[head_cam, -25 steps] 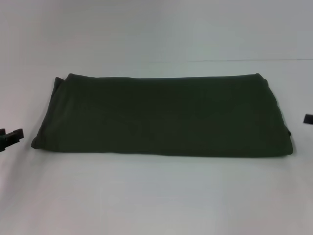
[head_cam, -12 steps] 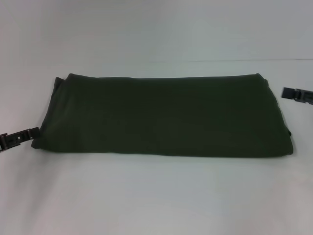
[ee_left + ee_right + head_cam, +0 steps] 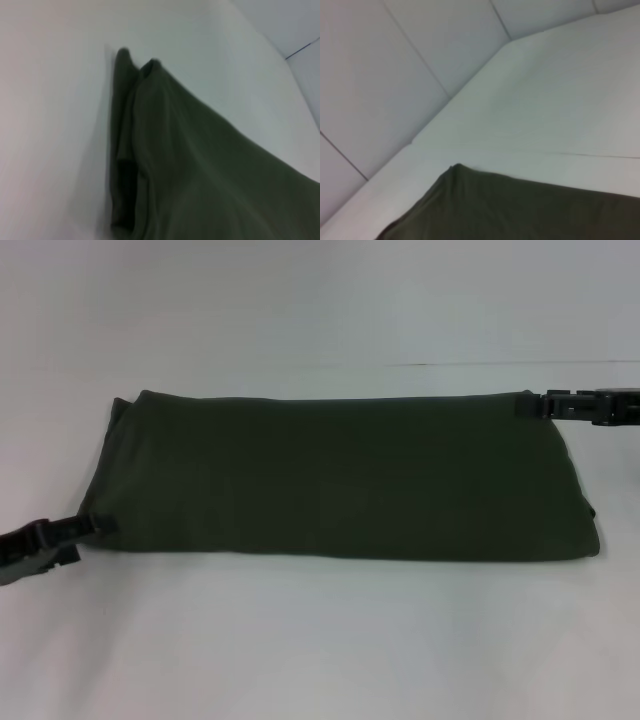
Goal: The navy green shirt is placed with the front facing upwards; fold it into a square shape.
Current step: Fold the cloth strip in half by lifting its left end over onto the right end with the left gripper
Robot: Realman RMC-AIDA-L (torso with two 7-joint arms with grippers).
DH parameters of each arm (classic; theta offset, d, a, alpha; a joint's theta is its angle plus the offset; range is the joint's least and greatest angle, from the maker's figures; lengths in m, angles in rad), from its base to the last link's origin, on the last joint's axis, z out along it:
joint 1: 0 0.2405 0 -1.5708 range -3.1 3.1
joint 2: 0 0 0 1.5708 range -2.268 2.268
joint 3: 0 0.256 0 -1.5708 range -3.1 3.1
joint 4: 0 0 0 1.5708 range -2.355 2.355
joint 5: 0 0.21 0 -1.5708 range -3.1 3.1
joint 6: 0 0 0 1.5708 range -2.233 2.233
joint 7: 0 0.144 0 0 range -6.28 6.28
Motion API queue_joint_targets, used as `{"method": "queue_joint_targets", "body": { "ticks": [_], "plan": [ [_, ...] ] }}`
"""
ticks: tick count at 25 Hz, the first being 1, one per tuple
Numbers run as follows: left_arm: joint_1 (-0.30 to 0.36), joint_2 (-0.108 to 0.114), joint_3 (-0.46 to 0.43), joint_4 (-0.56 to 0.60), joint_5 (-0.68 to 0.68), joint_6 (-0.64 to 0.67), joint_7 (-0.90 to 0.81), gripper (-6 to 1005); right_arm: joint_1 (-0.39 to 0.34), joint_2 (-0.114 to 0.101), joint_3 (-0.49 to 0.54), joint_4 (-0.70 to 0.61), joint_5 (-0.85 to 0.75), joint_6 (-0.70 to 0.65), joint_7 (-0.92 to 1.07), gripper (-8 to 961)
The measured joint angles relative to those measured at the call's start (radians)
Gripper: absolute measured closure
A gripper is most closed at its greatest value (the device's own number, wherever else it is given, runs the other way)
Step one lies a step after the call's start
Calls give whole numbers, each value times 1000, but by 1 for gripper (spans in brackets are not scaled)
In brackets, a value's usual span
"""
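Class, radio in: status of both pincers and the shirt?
Left pincer at shirt near-left corner. Right pincer at far-right corner. Shirt folded, wide rectangle. Nothing obstructing.

Soft, even light, faint shadows; both wrist views blurred, head view slightly hazy

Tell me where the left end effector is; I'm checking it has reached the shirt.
In the head view, the left end effector is low on the left, at the shirt's near-left corner.

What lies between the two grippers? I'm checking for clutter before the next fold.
Only the shirt, in the head view: left gripper at its near left corner, right gripper at its far right corner. Nothing else lies between.
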Motion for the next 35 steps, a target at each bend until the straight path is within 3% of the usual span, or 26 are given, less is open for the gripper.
{"method": "queue_joint_targets", "body": {
  "ticks": [8,35],
  "plan": [
    [-30,12,10,-80,40,-61,-23,105,23,-13,-47,-5,-1,12,17,41],
    [-116,42,42,-92,172,-101,-181,112,20,-30,-74,-12,0,1,28,42]
  ]
}}
